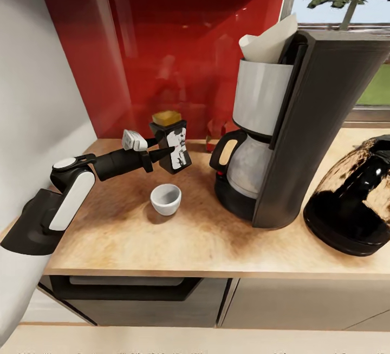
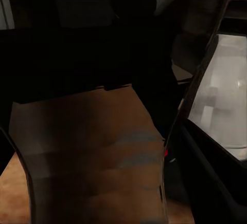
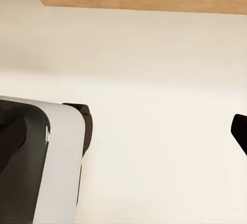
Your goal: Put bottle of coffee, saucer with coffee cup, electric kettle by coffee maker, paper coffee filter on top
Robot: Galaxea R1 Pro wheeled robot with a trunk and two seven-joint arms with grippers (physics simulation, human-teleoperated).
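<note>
My left gripper [image 1: 162, 152] is shut on the bottle of coffee [image 1: 174, 148], a dark bottle with a yellow lid and a black-and-white label, held tilted at the back of the countertop [image 1: 162, 251]. Close up in the left wrist view, the bottle [image 2: 92, 147] sits between the fingers. A small white coffee cup [image 1: 166, 199] stands on the counter just in front of it. The coffee maker [image 1: 303, 126] stands to the right with a paper filter [image 1: 270, 40] in its top. The black electric kettle [image 1: 352, 202] is right of it. One dark fingertip [image 3: 240, 131] of the right gripper hangs over pale floor.
A red backsplash [image 1: 162, 45] runs behind the counter and a white wall [image 1: 38, 99] closes the left side. The coffee maker's glass carafe [image 2: 221, 95] lies close beside the held bottle. A window [image 1: 368, 29] is at the back right.
</note>
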